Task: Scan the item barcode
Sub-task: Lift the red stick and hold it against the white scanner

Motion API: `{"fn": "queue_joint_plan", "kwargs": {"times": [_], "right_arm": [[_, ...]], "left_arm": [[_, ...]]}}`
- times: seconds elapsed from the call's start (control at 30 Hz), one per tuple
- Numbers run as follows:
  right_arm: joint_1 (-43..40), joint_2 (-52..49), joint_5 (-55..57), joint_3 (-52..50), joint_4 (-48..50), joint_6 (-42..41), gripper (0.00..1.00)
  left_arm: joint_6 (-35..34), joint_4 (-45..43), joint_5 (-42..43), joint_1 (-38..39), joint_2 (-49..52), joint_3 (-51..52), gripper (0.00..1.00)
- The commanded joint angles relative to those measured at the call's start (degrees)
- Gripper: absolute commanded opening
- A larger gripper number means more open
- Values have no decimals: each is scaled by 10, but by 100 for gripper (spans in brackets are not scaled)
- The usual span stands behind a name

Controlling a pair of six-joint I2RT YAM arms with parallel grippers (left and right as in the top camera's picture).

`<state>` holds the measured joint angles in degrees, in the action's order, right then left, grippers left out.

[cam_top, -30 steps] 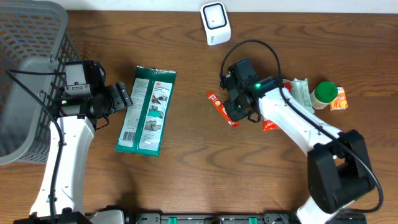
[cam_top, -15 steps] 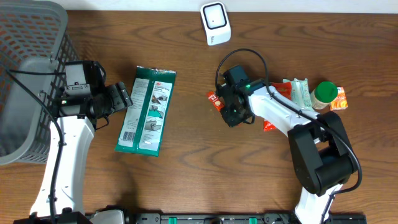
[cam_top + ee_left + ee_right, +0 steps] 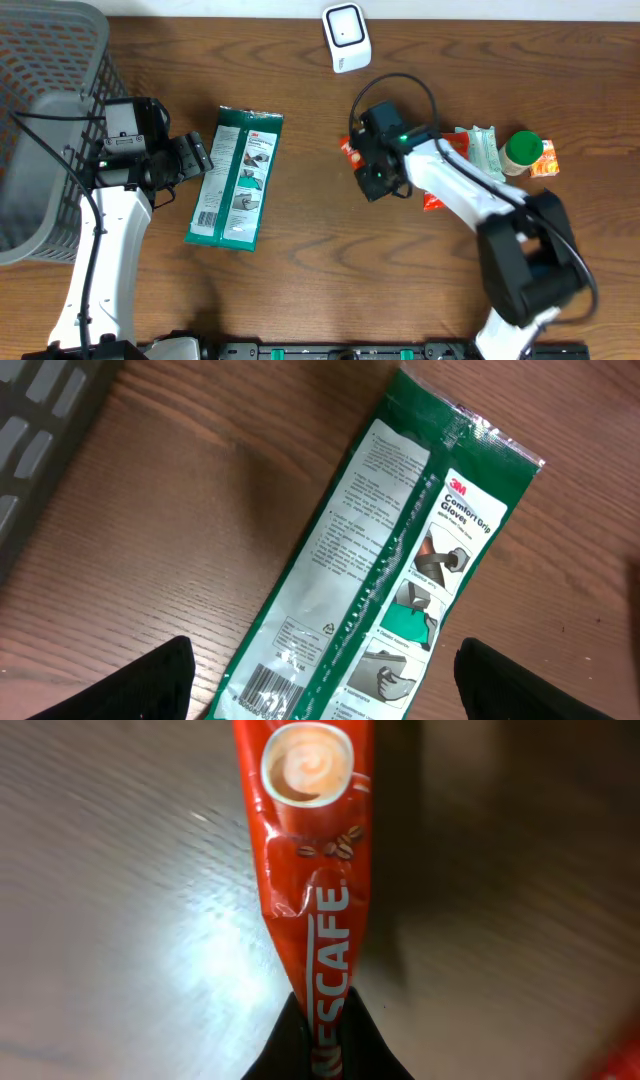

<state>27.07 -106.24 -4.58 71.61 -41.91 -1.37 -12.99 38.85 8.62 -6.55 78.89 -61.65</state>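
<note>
Nescafé sachet (image 3: pixel 318 870) clamped in the right gripper (image 3: pixel 322 1038), near the middle of the wooden table (image 3: pixel 300 290).

A second earlier the right jaws were apart over the sachet, which lay flat with its lower end exposed. Now they are pressed together on that end, and from overhead only the upper red tip is seen beside the wrist. The left gripper (image 3: pixel 325 650) is unchanged, its jaws held wide above the 3M glove packet (image 3: pixel 236 177), well apart from the white scanner (image 3: pixel 346 36). The sachet's gripped end is hidden between the fingers, no barcode on it can be made out, and the glove packet is cut off at the left wrist view's lower edge.
</note>
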Motion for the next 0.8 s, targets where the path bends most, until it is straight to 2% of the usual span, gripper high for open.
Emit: {"fn": "queue_joint_plan", "kwargs": {"times": [0.0, 0.13, 0.27, 0.33, 0.5, 0.6, 0.77], "right_arm": [[-3, 78, 7, 40, -35, -69, 1], [-8, 86, 24, 154, -149, -85, 1], [-20, 57, 30, 321, -285, -92, 1], [-31, 17, 30, 445, -363, -100, 1], [-43, -91, 30, 675, -481, -108, 1], [-50, -161, 30, 774, -503, -106, 1], [-61, -237, 30, 801, -432, -84, 1]], "left_arm": [[12, 1, -5, -1, 1, -3, 84], [12, 1, -5, -1, 1, -3, 84], [12, 1, -5, -1, 1, -3, 84], [12, 1, -5, -1, 1, -3, 84], [12, 1, -5, -1, 1, -3, 84], [12, 1, -5, -1, 1, -3, 84], [12, 1, -5, -1, 1, -3, 84]]}}
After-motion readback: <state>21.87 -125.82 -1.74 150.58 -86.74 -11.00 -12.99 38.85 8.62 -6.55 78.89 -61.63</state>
